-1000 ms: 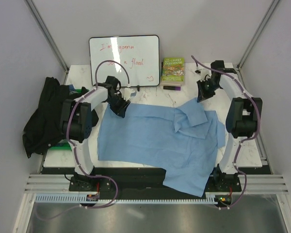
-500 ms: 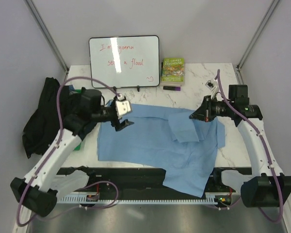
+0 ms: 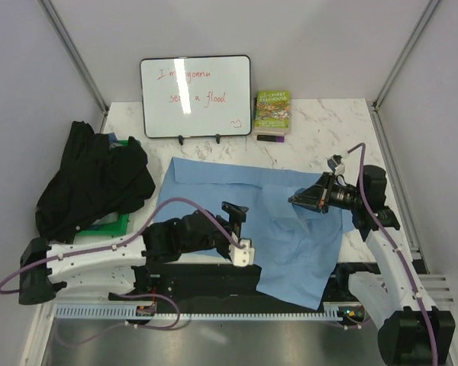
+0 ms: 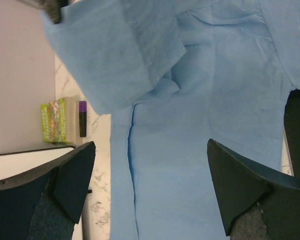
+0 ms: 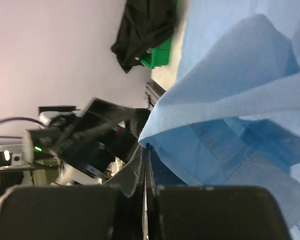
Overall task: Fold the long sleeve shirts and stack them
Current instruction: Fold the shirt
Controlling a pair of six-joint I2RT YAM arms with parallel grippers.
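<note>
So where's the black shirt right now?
In the top view, the black shirt lies bunched at the left edge of the table, just left of the spread blue shirt.

Left pincer (image 4: 150, 150) spread wide; right pincer (image 5: 145, 150) clamped tight.

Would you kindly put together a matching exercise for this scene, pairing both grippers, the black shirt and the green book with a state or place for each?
Things:
1. left gripper
2. right gripper
3. black shirt
4. green book

States or places:
A. shut on a raised fold of the blue shirt
B. heaped at the left edge of the table
C. open above blue cloth, holding nothing
D. beside the whiteboard at the back

Pairs: 1-C, 2-A, 3-B, 4-D
</note>
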